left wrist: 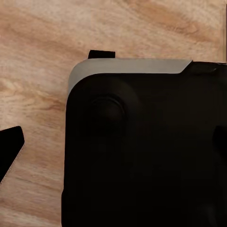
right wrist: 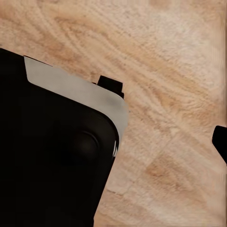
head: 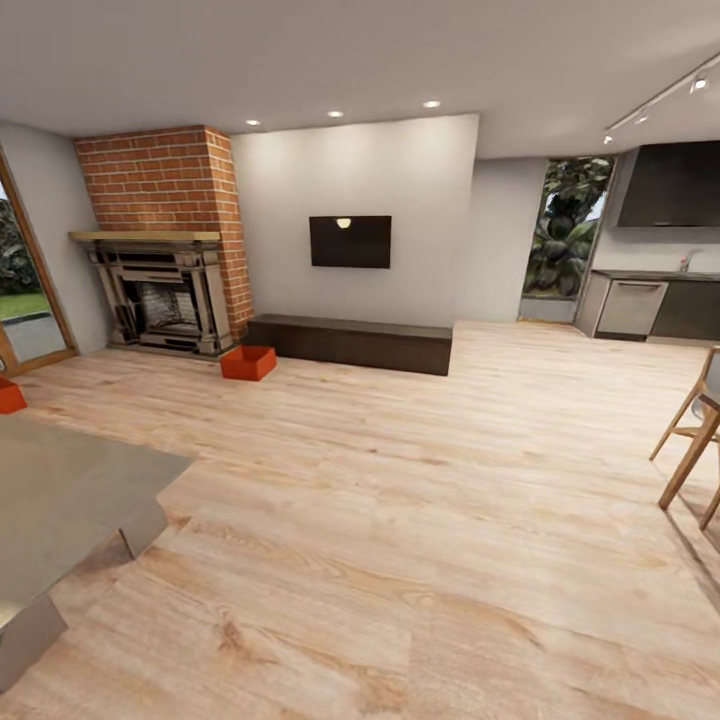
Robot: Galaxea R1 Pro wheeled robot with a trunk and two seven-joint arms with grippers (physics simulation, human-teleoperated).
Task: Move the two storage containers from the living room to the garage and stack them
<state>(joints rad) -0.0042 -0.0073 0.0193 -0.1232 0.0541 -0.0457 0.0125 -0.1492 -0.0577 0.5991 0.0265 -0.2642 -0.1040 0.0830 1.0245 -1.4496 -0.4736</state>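
Head view, living room, listed left to right. Storage container one [head: 9, 396]: orange-red tray at the far left edge, cut off by the frame, on the wood-plank floor [head: 400, 520] by the glass door [head: 25, 290]. Grey table [head: 70, 490]: near left. Brick fireplace [head: 165, 250]. Storage container two [head: 248, 362]: on the planks just beside the hearth and the end of the dark low bench [head: 350, 343]; long axis cannot be judged.

Both trays lie well ahead and to the left, so the left arm is judged nearer.

Grippers: each wrist view shows dark robot housing over planks; whether the fingers are parted or closed cannot be told.
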